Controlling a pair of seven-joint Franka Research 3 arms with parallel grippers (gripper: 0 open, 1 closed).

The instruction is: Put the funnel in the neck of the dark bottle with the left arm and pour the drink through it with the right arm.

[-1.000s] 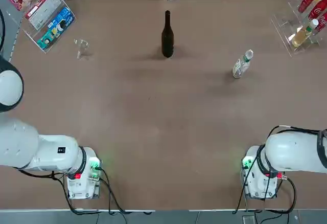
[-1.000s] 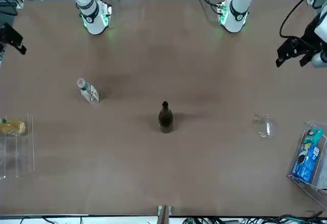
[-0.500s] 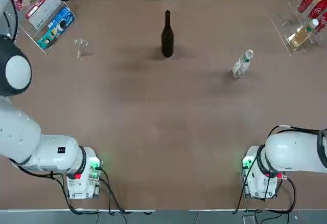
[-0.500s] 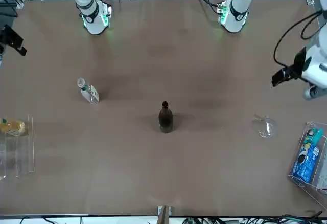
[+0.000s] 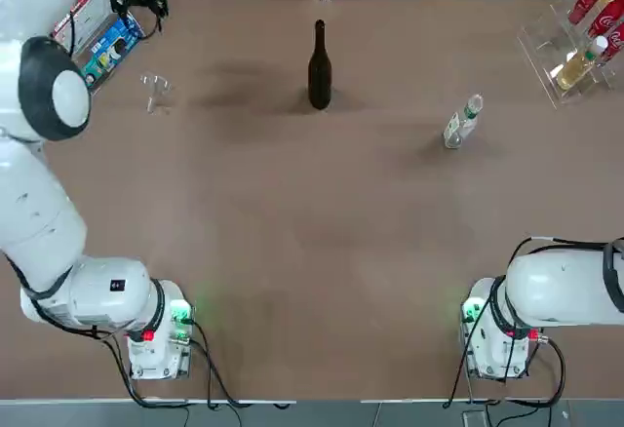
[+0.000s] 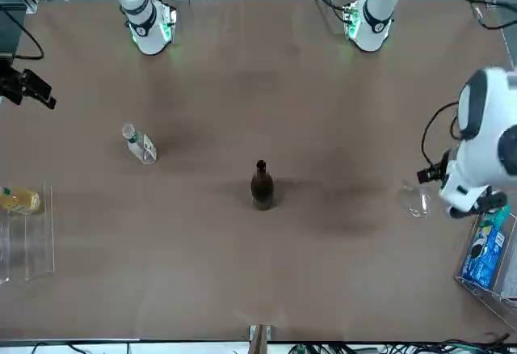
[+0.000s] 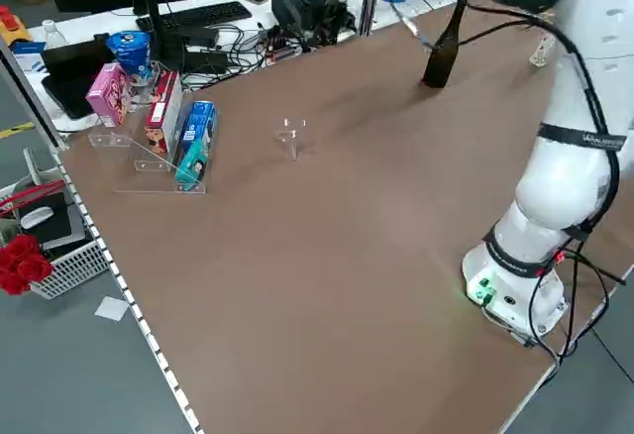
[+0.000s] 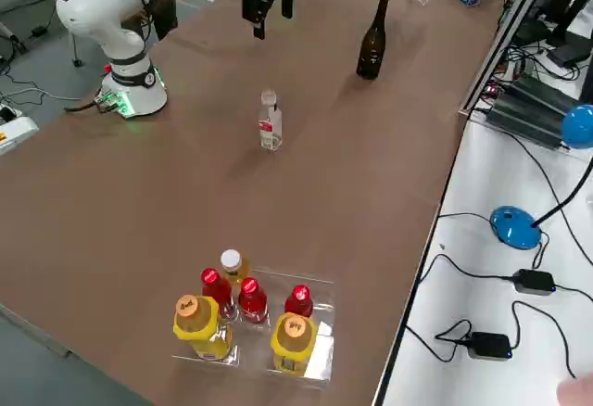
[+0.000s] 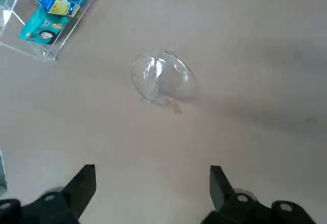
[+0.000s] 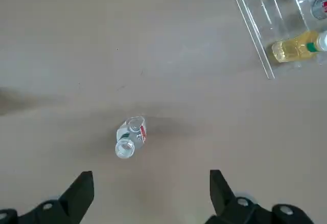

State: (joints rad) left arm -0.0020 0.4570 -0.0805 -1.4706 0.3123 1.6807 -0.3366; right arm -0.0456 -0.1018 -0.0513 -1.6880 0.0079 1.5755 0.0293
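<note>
The clear funnel (image 5: 156, 91) lies on the table at the far left, with the dark bottle (image 5: 319, 66) upright at the far middle. The drink (image 5: 462, 122), a small clear bottle, stands at the far right. My left gripper (image 5: 141, 3) hangs open near the far left corner, above and a little beyond the funnel (image 9: 162, 78), nothing between its fingers (image 9: 82, 185). High over the right side, my right gripper (image 6: 32, 91) is open too and looks down on the drink (image 10: 130, 137); its fingers (image 10: 217, 185) are apart from it.
A clear rack (image 5: 575, 52) with red cola bottles and a yellowish bottle stands at the far right corner. Another clear rack (image 5: 97, 42) with snack boxes sits at the far left corner, close to the funnel. Cables run behind the back edge.
The left arm has swung from the table's left edge toward the far left corner, bringing its gripper over the funnel. The right gripper has shifted slightly. Nothing on the table moved.
</note>
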